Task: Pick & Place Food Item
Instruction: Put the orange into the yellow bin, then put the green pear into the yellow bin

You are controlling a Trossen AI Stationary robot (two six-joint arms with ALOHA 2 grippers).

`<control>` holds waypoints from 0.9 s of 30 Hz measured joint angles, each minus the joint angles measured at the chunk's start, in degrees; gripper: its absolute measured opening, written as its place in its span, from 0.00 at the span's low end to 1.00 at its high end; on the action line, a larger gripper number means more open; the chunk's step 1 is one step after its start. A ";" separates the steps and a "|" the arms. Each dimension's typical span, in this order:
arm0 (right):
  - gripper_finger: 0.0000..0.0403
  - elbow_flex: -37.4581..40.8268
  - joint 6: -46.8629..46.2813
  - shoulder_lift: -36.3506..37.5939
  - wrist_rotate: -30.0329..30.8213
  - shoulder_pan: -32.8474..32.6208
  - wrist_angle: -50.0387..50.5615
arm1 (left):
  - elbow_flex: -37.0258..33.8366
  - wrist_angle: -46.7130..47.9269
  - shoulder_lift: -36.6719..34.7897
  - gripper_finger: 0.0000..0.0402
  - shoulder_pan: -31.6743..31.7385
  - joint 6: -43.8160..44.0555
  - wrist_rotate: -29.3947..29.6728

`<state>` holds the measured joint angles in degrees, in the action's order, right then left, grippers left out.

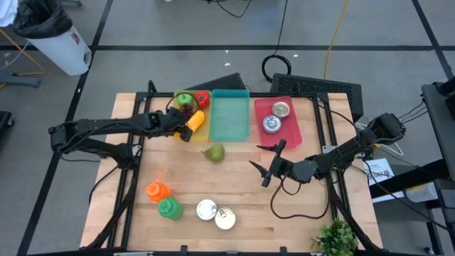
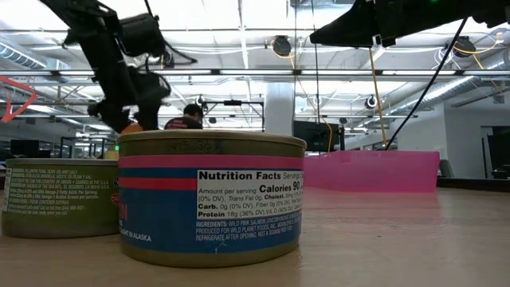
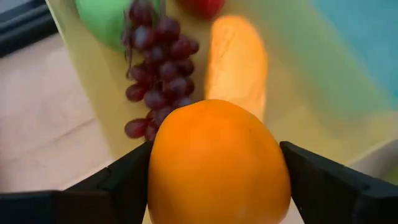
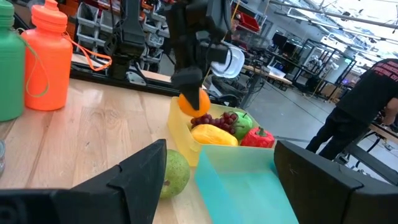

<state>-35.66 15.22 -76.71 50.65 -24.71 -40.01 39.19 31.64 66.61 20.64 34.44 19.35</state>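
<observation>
An orange (image 3: pixel 217 165) fills the left wrist view, pinched between the left gripper (image 1: pixel 186 132) fingers over the yellow bin's (image 1: pixel 200 128) edge (grapes (image 3: pixel 158 68) and a mango (image 3: pixel 237 65) lie inside). The right gripper (image 1: pixel 268 168) hangs spread above the table (image 1: pixel 234 192), empty.

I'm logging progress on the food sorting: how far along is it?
Done: grapes, an apple and a pepper lie in the yellow bin; two cans sit in the red bin. In hand: the left gripper has an orange over the yellow bin. Left: the pear, cans and bottles on the table.
</observation>
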 joint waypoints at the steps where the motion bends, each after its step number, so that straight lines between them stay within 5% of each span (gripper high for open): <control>1: 0.69 0.00 0.00 0.00 0.00 0.00 0.00 | 0.34 -0.04 -1.08 0.77 0.00 0.00 0.00; 13: 0.69 0.00 -1.22 0.00 0.00 0.00 0.49 | 0.39 3.74 -6.21 0.98 -1.40 3.04 1.68; 20: 0.69 0.00 -1.27 0.00 0.00 0.00 0.59 | -0.62 3.08 -1.78 0.96 -0.03 3.49 1.67; 27: 0.69 0.00 -1.87 0.00 -0.03 0.00 0.89 | -0.60 2.30 -4.91 0.93 1.53 1.48 2.72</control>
<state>-35.66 13.36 -76.71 50.63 -24.71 -39.12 38.59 33.93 61.70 22.18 35.91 22.08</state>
